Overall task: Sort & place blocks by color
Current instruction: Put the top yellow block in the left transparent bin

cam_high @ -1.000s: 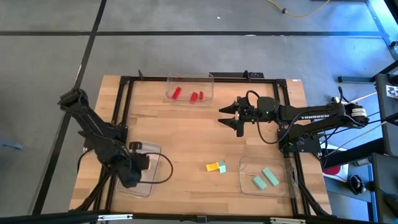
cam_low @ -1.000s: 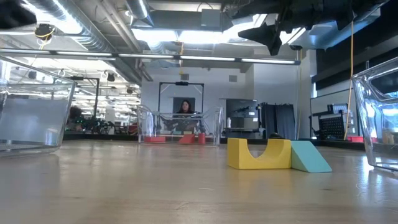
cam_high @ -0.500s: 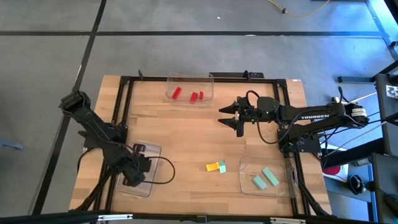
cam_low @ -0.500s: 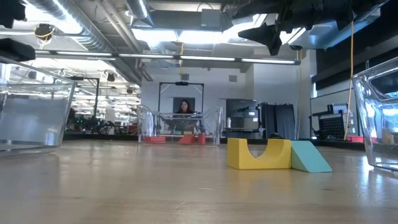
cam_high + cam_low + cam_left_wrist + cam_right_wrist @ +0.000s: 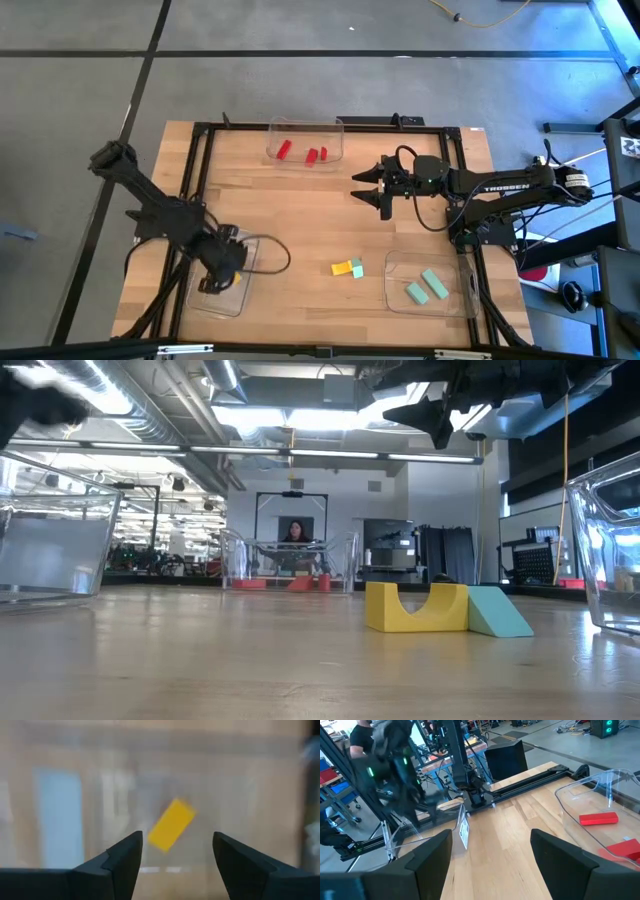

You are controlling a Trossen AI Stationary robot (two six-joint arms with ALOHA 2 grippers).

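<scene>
Left gripper (image 5: 222, 262) over near-left clear tray (image 5: 240, 300), jaws open, empty; yellow bar (image 5: 171, 824) lies loose in that tray below and between them, arm bent low. Yellow arch block (image 5: 343, 268) touching teal wedge (image 5: 358, 269) mid-counter. Right gripper (image 5: 368, 185) hovers high past centre, jaws open, arm outstretched.

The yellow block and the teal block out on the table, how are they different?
In the low view, the yellow block is a rectangle with an arch cut from its top; the teal block is a solid wedge sloping down to one side. Both rest on the table, side by side and touching, outside any tray.
</scene>
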